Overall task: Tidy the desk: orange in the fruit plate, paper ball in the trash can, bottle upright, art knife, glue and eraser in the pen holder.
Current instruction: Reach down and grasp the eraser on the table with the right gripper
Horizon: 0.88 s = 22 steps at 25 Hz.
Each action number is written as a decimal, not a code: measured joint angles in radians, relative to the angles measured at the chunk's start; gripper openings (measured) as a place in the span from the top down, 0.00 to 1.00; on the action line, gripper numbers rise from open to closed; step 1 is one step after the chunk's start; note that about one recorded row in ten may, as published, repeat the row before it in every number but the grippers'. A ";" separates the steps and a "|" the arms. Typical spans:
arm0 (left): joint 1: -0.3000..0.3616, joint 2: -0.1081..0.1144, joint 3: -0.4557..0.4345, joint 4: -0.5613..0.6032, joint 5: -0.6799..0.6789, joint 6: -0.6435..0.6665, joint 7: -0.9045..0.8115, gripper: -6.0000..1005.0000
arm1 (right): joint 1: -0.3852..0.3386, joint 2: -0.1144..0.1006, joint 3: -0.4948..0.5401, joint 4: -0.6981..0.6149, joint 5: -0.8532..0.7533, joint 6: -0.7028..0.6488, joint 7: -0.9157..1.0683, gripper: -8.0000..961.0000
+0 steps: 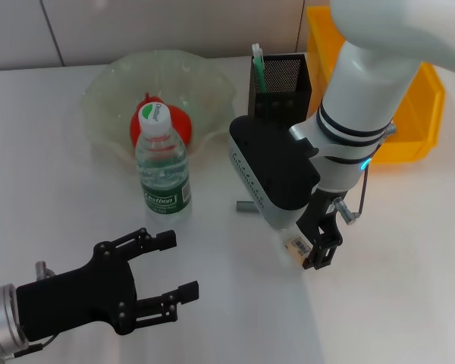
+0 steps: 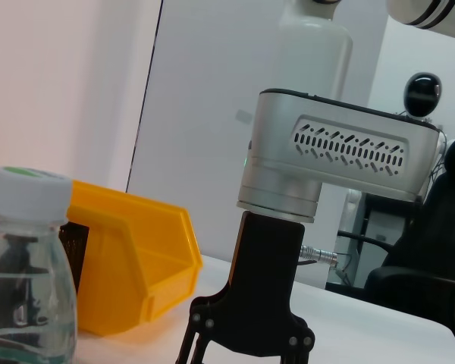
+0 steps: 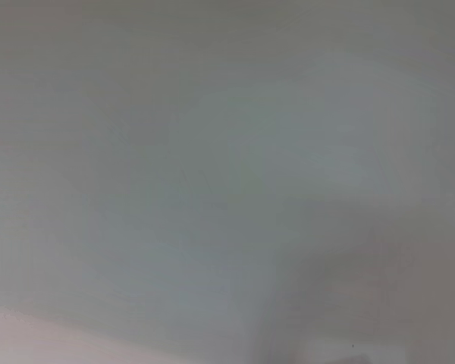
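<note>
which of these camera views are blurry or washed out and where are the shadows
Head view: sharp, soft even light; faint shadows under the bottle and below the right gripper at the eraser; the left gripper hangs well above the desk. Left wrist view: bottle blurred up close, trash can clearer. Right wrist view: a featureless grey blur, nothing identifiable.

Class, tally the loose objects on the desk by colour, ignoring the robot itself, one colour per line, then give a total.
Red-orange: 1, orange
Pale green: 1, fruit plate
Clear: 1, bottle
Black: 1, pen holder
Yellow-orange: 1, trash can
Beige: 1, eraser
Total: 6
</note>
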 joint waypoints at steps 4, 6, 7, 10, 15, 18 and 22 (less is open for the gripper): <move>0.000 -0.001 0.000 0.000 0.000 0.001 0.000 0.17 | 0.000 0.000 -0.002 0.003 0.000 0.002 0.000 0.27; 0.000 -0.003 -0.001 0.001 0.000 0.002 0.000 0.17 | 0.000 0.000 -0.003 0.003 0.000 0.003 0.000 0.28; 0.000 -0.003 -0.001 0.001 0.000 0.002 0.000 0.17 | 0.000 -0.001 -0.003 0.003 0.000 0.003 0.000 0.28; 0.000 -0.003 -0.001 0.001 0.000 0.002 0.000 0.17 | 0.000 -0.001 -0.003 0.008 0.000 0.003 0.000 0.30; 0.000 -0.003 0.001 0.005 0.000 0.002 0.000 0.17 | 0.001 -0.001 -0.003 0.013 0.000 0.003 -0.001 0.32; 0.000 -0.003 0.001 0.006 0.000 0.002 0.000 0.17 | 0.002 -0.001 -0.003 0.013 0.000 0.003 0.002 0.34; 0.000 -0.003 0.003 0.006 0.000 0.002 0.000 0.17 | 0.002 -0.001 -0.003 0.013 -0.001 0.003 0.002 0.36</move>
